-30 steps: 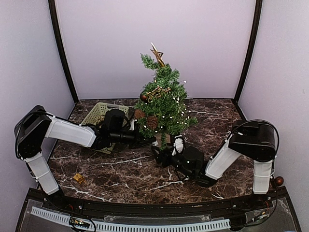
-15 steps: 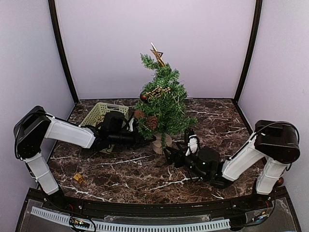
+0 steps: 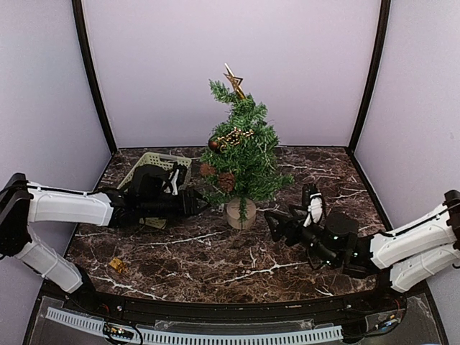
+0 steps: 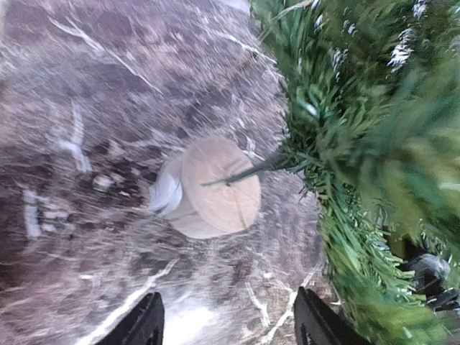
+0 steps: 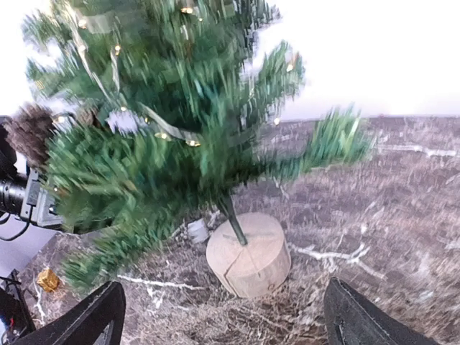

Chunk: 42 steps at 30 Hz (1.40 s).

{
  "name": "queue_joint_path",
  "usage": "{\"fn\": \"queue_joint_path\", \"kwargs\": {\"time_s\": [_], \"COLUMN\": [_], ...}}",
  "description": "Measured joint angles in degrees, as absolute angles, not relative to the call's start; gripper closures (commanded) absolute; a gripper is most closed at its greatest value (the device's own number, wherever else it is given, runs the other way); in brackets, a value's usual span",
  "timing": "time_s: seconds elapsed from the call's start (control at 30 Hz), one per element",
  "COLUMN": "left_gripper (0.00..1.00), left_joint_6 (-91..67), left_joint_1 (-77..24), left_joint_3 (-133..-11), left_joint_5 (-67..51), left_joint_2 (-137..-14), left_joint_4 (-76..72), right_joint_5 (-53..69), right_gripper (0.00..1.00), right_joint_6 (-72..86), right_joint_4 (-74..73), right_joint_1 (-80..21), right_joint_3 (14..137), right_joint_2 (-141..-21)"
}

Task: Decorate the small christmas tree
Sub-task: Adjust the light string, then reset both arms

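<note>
small christmas tree [image 3: 241,154] upright on round wooden base [image 3: 240,213], between both grippers. left gripper [image 3: 197,204]: fingers apart, nothing held; lower branches just ahead of tips, contact unclear. right gripper [image 3: 276,221]: spread wide, empty; base ahead of tips, clearly apart. trunk axis vertical; both grippers point at it side-on, low. left gripper nearer tree. green basket [image 3: 147,167] just back from left tips, beside wrist, so left arm likely better placed to fetch next ornament.
</note>
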State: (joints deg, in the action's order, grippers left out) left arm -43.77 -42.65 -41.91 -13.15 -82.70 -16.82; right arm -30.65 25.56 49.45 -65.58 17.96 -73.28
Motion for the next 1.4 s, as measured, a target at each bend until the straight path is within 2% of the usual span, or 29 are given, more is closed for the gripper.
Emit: {"fn": "queue_joint_path", "kwargs": {"time_s": [0.17,0.3,0.43,0.6,0.83,0.87,1.0,1.07,1.27,1.4], "left_gripper": [0.30,0.29,0.29,0.28,0.27,0.27,0.27,0.23,0.19,0.19], "left_joint_6": [-37.78,-31.86,-24.45,-15.90,-9.58,-8.75,-8.03,-7.25,-3.99,-2.39], "left_joint_1": [-41.58,-36.36,-28.91,-21.85,-12.21,-5.69,-1.98,-0.69,-0.19,-0.19], "left_joint_3": [-41.67,-41.67,-41.69,-42.46,-43.62,-40.27,-33.45,-28.45,-17.74,-15.00], "left_joint_5": [-6.68,-4.80,-4.75,-6.17,-8.43,-9.19,-7.81,-5.54,1.91,4.19], "left_joint_2": [-74.37,-69.91,-69.08,-70.91,-76.66,-75.92,-71.94,-68.05,-58.13,-57.10], "left_joint_4": [-10.20,-7.84,-8.38,-11.77,-18.85,-24.45,-30.11,-32.12,-37.98,-40.86], "right_joint_5": [-30.50,-29.78,-27.40,-20.80,-11.35,-8.75,-5.32,-5.50,-6.20,-8.10], "right_gripper": [0.02,0.01,0.01,0.01,0.01,0.01,0.01,0.01,0.01,0.01], "right_joint_6": [24.82,24.53,24.51,24.71,24.27,23.59,22.65,22.13,18.46,15.64], "right_joint_4": [38.92,30.13,21.45,16.45,18.20,22.24,26.65,29.30,36.75,41.80], "right_joint_1": [-63.20,-57.84,-48.36,-32.99,-14.15,-5.41,2.87,7.86,10.20,10.20], "right_joint_3": [18.00,19.42,24.29,29.30,29.19,26.92,24.16,21.63,14.72,11.55], "right_joint_2": [-59.07,-51.40,-50.39,-56.16,-66.54,-66.81,-65.91,-64.66,-59.53,-56.62]}}
